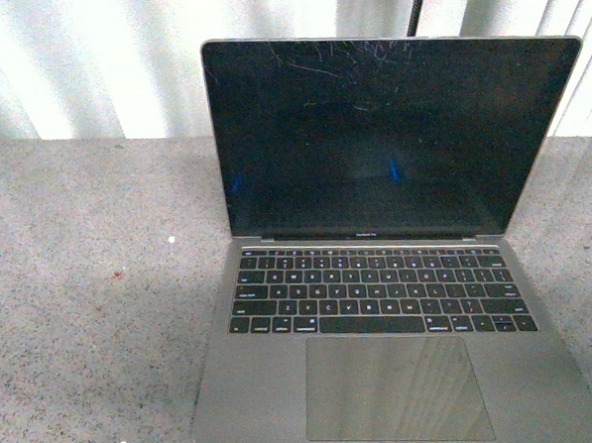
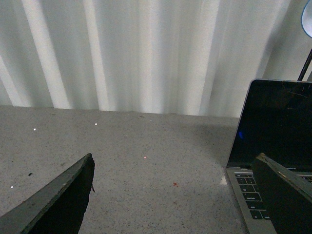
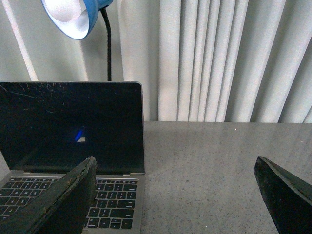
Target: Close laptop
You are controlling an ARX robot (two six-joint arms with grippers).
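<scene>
Laptop [image 1: 383,276] open on table [image 1: 81,292], between left jaws and right jaws, both apart

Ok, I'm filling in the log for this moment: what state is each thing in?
laptop: lid open, standing up; screen dark, scratched.
left gripper: open, empty.
right gripper: open, empty.
desk lamp: lit or not, cannot tell.

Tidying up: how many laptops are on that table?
1. The laptop sits open on the speckled table, right of centre in the front view; parts beyond the frames may hide others.
</scene>
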